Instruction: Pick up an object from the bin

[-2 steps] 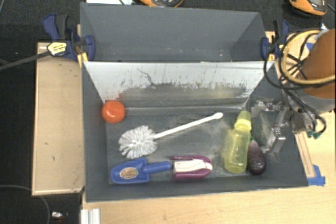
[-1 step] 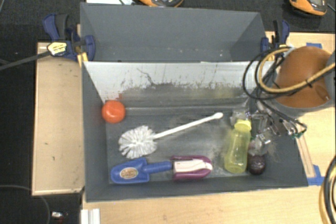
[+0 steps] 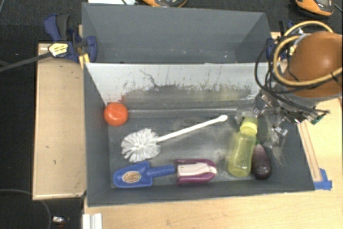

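Observation:
My gripper (image 3: 269,127) hangs at the right end of the bin, just above and right of the cap of a yellow-green bottle (image 3: 241,154). The bottle lies lengthwise toward the front wall. A dark purple, egg-shaped thing (image 3: 261,163) rests against the bottle's right side, below the gripper. Nothing shows held in the gripper.
A white bottle brush (image 3: 143,144) with a long white handle lies across the middle. An orange ball (image 3: 116,113) sits at the back left. Along the front lie a blue scoop (image 3: 133,175) and a purple-and-white piece (image 3: 195,170). The arm's orange cover and cables overhang the right rim.

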Controlling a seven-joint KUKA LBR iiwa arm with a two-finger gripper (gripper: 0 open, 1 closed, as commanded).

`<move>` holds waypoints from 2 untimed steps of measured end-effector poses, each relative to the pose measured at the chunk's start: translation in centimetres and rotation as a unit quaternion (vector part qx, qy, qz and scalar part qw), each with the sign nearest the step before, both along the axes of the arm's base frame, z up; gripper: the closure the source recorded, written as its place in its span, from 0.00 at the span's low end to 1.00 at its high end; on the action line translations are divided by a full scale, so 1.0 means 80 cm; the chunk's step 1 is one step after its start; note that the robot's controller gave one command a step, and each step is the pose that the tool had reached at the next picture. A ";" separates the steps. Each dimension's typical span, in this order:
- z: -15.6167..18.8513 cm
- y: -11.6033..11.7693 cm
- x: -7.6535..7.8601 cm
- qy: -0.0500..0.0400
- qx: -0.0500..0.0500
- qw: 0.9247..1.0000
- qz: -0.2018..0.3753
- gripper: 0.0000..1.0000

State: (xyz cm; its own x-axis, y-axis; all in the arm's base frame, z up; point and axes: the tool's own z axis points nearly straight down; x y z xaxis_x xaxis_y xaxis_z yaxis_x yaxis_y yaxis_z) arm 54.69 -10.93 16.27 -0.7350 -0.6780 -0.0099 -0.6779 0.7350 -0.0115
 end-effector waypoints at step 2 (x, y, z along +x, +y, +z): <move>-0.110 -0.008 0.005 0.000 0.005 0.973 0.232 0.00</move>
State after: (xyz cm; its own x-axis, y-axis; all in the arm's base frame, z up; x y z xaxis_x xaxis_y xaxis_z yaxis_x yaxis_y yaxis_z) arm 55.09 -11.56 7.45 -0.3497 -0.9367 -0.0182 -0.9368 0.3498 -0.0052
